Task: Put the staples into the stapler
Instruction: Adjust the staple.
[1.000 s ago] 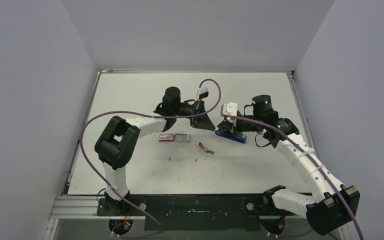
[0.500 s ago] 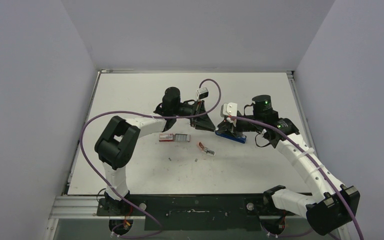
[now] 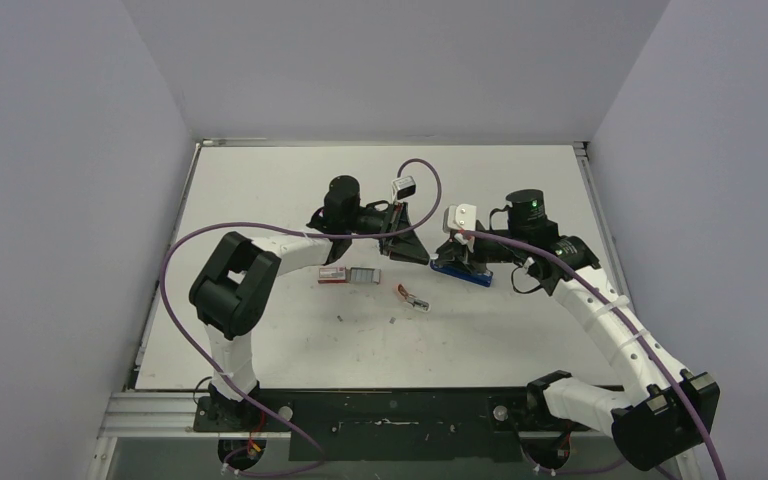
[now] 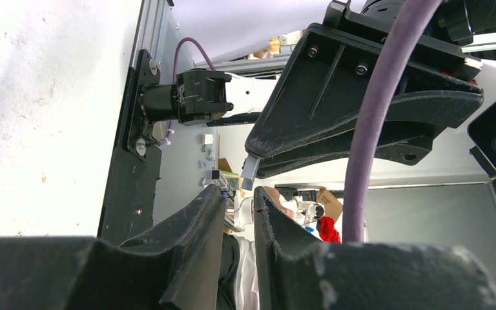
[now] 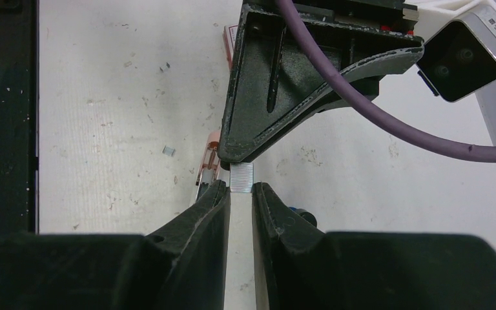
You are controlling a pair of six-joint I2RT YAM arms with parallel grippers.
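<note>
My right gripper [image 5: 240,187] is shut on a short silvery staple strip [image 5: 241,177], which sticks out past its tips. My left gripper [image 5: 223,154] points at the same strip from the other side; in the left wrist view its jaws [image 4: 239,192] stand slightly open and empty, with the strip [image 4: 250,173] just beyond them. Both grippers meet above the table, left [image 3: 418,252] and right [image 3: 442,256]. The blue stapler [image 3: 463,270] lies under the right gripper, and only a blue bit [image 5: 300,213] shows in the right wrist view. The red-and-white staples box [image 3: 333,275] lies to the left with a grey strip [image 3: 363,275] beside it.
A small red-and-silver metal piece [image 3: 412,297] lies on the table in front of the grippers, and it shows as a piece [image 5: 206,169] beside my right fingers. Tiny metal bits [image 3: 342,318] are scattered nearby. Purple cables arc over both arms.
The left jaws have gone from shut to slightly open, letting go of the staple strip, which stays in the right gripper. Both arms have barely moved.
</note>
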